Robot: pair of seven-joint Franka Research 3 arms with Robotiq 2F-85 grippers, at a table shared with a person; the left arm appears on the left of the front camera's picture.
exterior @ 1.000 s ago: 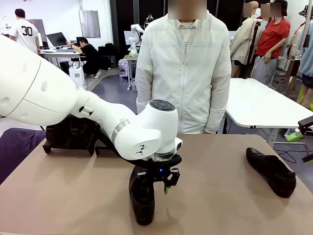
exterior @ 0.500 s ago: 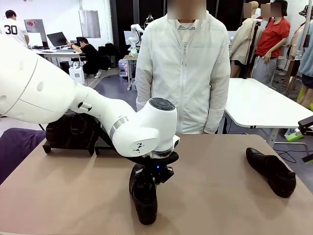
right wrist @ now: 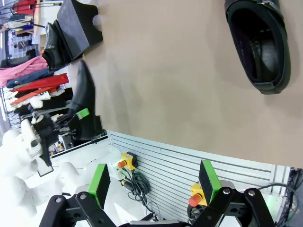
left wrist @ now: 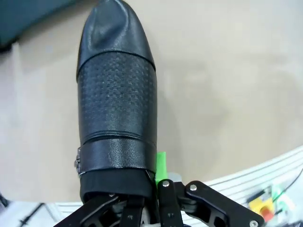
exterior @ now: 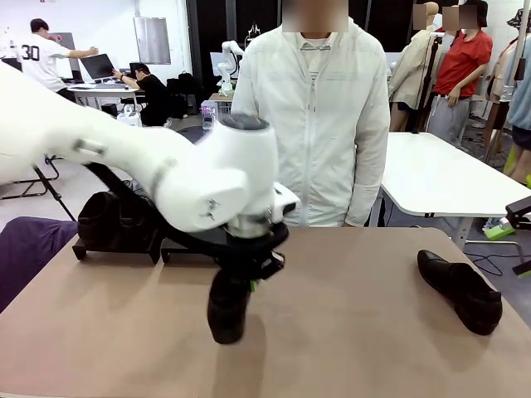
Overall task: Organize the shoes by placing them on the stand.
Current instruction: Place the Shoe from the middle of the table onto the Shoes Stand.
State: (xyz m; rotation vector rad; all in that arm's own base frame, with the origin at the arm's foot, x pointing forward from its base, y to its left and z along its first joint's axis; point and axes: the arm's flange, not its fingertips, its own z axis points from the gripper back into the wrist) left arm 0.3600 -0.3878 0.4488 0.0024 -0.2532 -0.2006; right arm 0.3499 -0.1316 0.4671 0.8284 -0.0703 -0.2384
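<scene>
**Left arm carries a shoe by its heel end; another waits on the bench**

The white left arm (exterior: 207, 182) has its jaws clamped on the collar at the heel end of a black, slightly glossy leather dress shoe (exterior: 228, 308). One green pad (left wrist: 161, 165) presses against the outside of the opening. Gripping there leaves the toe hanging down and the sole free, so the held shoe can be laid flat on a slope. It appears to hang just clear of the tan bench (exterior: 348, 340), near the middle, with a shadow beneath.

The low matte-black sloped stand (exterior: 116, 247) sits at the bench's far-left edge, close behind the held shoe. Dark shoes (exterior: 120, 217) rest on its left tray; how many I cannot tell. Its other tray (right wrist: 78, 23) looks bare, and is likely the destination.

A matching black shoe (exterior: 461, 290) lies on its sole at the bench's right side. The right jaws stand wide open with nothing between their green pads (right wrist: 99, 182), probably kept ready for that shoe. A person in a white jacket (exterior: 311, 124) stands at the far side.
</scene>
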